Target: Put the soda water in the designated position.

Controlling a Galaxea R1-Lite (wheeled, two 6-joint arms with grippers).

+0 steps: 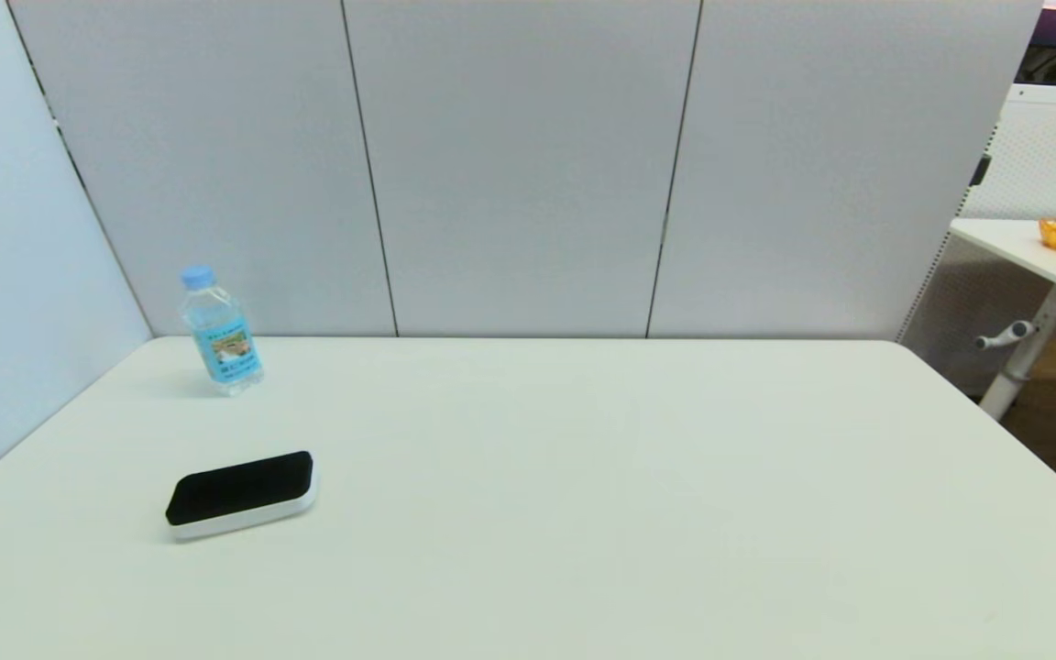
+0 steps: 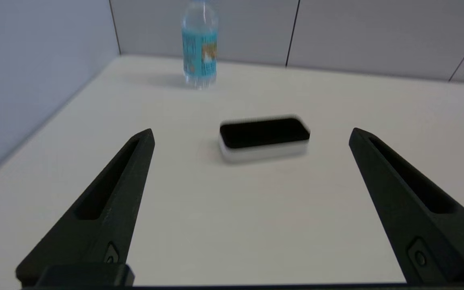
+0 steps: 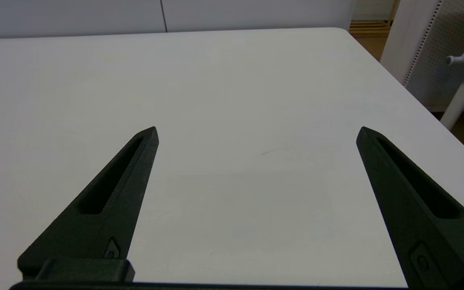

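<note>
Far back-left on the white table [image 1: 583, 477], close to the corner where the grey wall panels meet, stands the soda water [image 1: 219, 332]: upright, light blue cap on, label w/ small picture panel facing the robot. Nothing touches it. Nearer the robot, well apart from the bottle, lies a black-topped white block [image 1: 241, 493], flat on the table, roughly in line betw. robot and bottle.

Left gripper [image 2: 251, 133] hangs low over the near-left part of the table, fingers spread wide, holding nothing; through its cam the block sits betw. the fingertips w/ the bottle beyond. Right gripper [image 3: 257, 131] also wide open & empty, over bare table on the right side, looks parked.

Step in hand, as I read it: pre-grasp, approach not yet closed. Bottle untouched, so task is at its start. No marked target spot is obvious; the block may be it, can't confirm.

Next move prob. calls for the left arm to reach fwd past or over the block w/o nudging it, straddle the bottle around label height, then close. Tall, light bottle, so a bump could tip it.
</note>
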